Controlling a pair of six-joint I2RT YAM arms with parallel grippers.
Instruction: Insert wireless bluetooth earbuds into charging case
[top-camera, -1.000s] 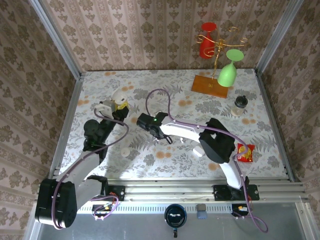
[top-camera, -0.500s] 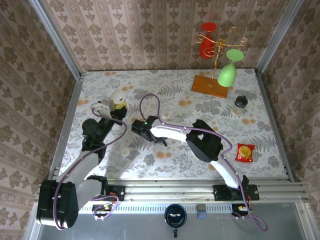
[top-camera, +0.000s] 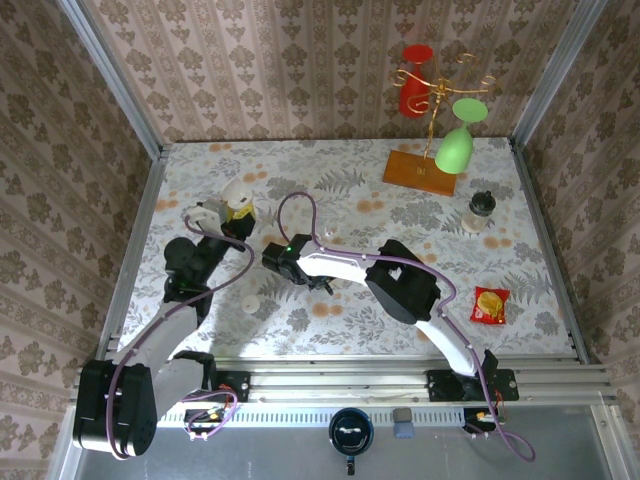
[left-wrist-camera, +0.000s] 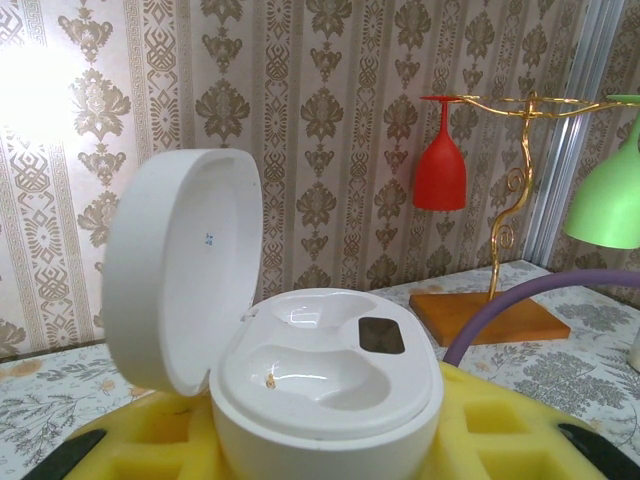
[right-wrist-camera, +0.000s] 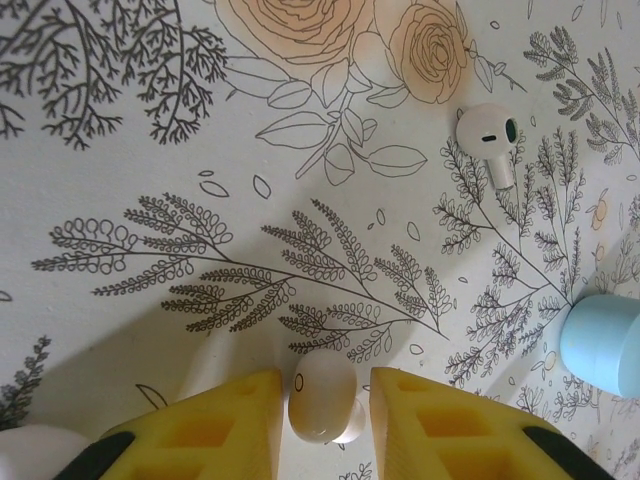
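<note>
The white charging case (left-wrist-camera: 330, 370) sits with its lid (left-wrist-camera: 180, 270) swung open and both wells empty. My left gripper (left-wrist-camera: 325, 445) is shut on it between yellow foam pads, held up at the table's left (top-camera: 238, 200). My right gripper (right-wrist-camera: 325, 385) is down on the flowered tablecloth near the middle (top-camera: 320, 283), open. One whitish earbud (right-wrist-camera: 320, 398) lies between its pads: the left pad (right-wrist-camera: 230, 420) touches it and the right pad (right-wrist-camera: 430, 420) stands a small gap away. A second earbud (right-wrist-camera: 487, 135) lies loose on the cloth further ahead and to the right.
A light blue object (right-wrist-camera: 605, 345) sits at the right edge of the right wrist view. A small white round piece (top-camera: 250, 302) lies near the left arm. At the back right stand a gold rack with red and green glasses (top-camera: 435, 110), a small jar (top-camera: 481, 210) and a red packet (top-camera: 490, 303).
My right arm has reached left across the table and its jaws have narrowed round the earbud. The left arm and the case have stayed still.
</note>
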